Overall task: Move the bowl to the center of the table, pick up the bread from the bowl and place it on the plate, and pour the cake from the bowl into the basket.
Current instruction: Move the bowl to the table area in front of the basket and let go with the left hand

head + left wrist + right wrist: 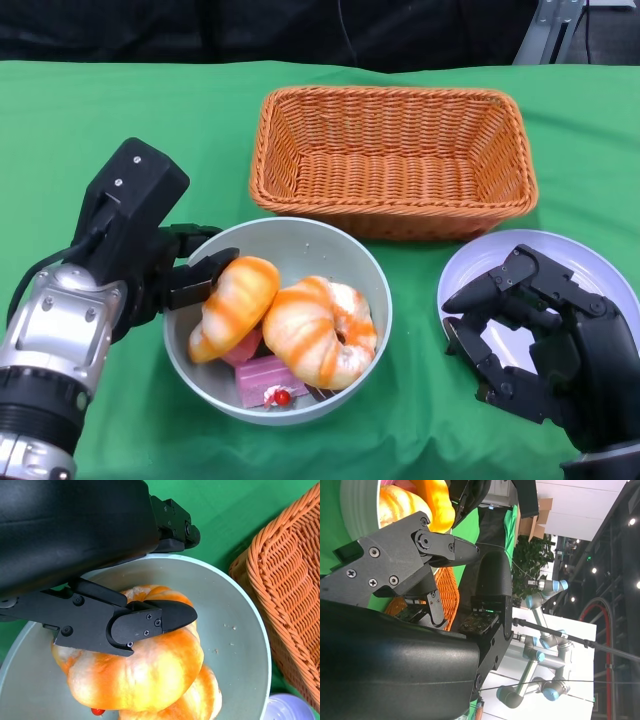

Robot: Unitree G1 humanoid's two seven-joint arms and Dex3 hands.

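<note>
Open green worktop far-left & btwn bowl and plate. Basket blocks just behind bowl. Right hand over plate's near half; far rim bare. Left hand crowds bowl's left rim.

Green cloth covering table, running edge to edge in head view. Dark backdrop hanging behind table's far edge. Grey metal frame showing at far right corner. In right wrist view, room opening beyond table: white wall, cardboard boxes stacking near it, leafy plant standing beside. Pale blue-jointed robot arm sitting on white surface, possibly a bench. Ceiling lights glowing as small spots in dark area.
</note>
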